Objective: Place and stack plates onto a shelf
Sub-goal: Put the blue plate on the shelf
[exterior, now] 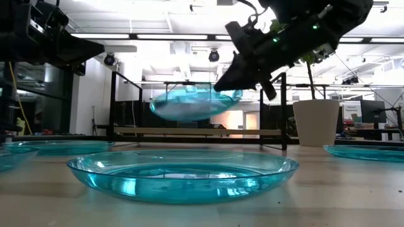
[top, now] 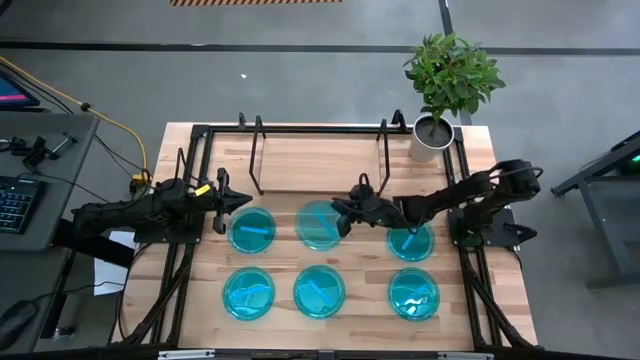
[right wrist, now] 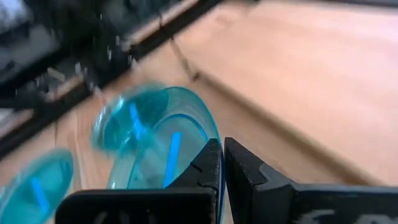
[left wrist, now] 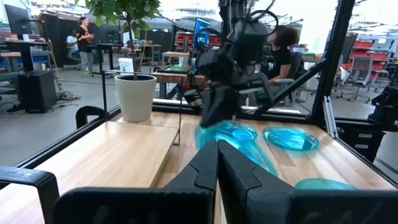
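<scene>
right gripper (top: pixel 343 213): I see it pinching a plate (top: pixel 318 224) by the rim, lifted off the table, just in front of the shelf (top: pixel 320 165).
left gripper (top: pixel 240 202): fingers pressed together, beside back-left plate.

My right gripper (right wrist: pixel 221 163) hides pt of held plate (right wrist: pixel 163 149)'s rim; plate blurred in low view; far plates cut off.

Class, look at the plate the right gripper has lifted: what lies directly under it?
The lifted plate hangs in the right gripper, clear of the table. Under it in the low view are bare tabletop and the shelf farther back. No plate shows below it.
</scene>
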Controlling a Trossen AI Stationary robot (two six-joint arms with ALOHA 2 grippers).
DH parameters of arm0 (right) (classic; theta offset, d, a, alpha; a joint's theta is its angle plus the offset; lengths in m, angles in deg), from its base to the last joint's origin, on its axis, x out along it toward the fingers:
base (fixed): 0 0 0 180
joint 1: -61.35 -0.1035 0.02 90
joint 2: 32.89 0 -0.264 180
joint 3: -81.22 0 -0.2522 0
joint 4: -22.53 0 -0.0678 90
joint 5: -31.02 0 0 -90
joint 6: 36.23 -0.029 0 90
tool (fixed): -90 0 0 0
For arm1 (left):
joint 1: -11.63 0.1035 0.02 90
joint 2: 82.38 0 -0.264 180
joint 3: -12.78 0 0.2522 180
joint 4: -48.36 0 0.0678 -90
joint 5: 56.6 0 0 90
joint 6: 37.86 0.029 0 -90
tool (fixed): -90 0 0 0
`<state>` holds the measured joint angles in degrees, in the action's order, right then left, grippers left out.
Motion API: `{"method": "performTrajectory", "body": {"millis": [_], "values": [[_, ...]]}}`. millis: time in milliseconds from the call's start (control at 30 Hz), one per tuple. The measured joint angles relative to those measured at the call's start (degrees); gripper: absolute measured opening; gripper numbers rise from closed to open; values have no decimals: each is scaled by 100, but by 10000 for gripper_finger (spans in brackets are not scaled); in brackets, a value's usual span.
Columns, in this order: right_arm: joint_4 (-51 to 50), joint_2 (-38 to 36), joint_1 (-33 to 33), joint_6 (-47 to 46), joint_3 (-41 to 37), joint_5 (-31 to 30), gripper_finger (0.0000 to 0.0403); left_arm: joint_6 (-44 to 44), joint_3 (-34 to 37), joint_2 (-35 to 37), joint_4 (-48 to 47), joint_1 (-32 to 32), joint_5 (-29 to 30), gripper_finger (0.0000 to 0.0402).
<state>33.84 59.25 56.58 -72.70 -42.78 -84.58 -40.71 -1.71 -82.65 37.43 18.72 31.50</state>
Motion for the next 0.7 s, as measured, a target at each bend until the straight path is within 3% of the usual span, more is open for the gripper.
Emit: {"method": "performTrajectory", "body": {"millis": [200, 267, 433, 600, 700], "values": [[1634, 410, 599, 351, 50, -115, 0, 0, 1, 1, 4, -1, 2, 0], [1755, 589, 781, 447, 249, -96, 0, 2, 0, 2, 4, -2, 2, 0], [1584, 1078, 1029, 876, 1114, -155, 0, 2, 0, 2, 2, -2, 2, 0], [623, 1467, 1218, 1300, 1988, -850, 0, 0, 0, 1, 4, -2, 2, 0], [423, 1711, 1392, 1321, 2295, -827, 0, -1, 1, 2, 3, -2, 1, 0]]}}
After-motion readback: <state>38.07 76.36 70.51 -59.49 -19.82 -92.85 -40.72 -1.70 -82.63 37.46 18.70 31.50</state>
